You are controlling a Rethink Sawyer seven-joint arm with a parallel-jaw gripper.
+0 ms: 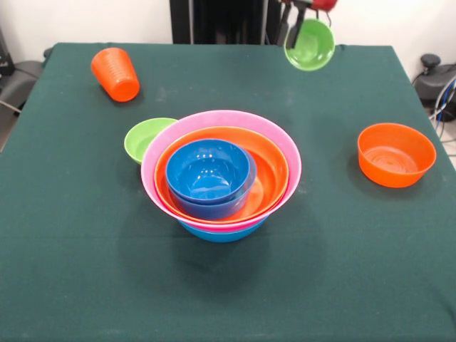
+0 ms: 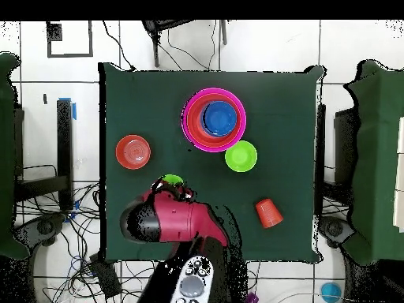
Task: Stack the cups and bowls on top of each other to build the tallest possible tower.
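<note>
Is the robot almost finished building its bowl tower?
Not yet. The tower has blue, pink, orange and small blue bowls nested. The gripper holds a green piece in the air. Still loose: the orange bowl, green bowl beside the tower, and orange cup.

Front view. Tower [image 1: 221,174] stands mid-table [image 1: 71,249], bowls nested one in another, the innermost bowl [image 1: 210,171] sitting left of centre. Small bowl [image 1: 148,137] just beside the tower's left rim, partly behind it. Lone bowl [image 1: 395,154] well apart on the right. Free cup [image 1: 115,73] far left. Held bowl [image 1: 309,44] hangs from my gripper [image 1: 294,28] above the far edge, right of centre.
</note>
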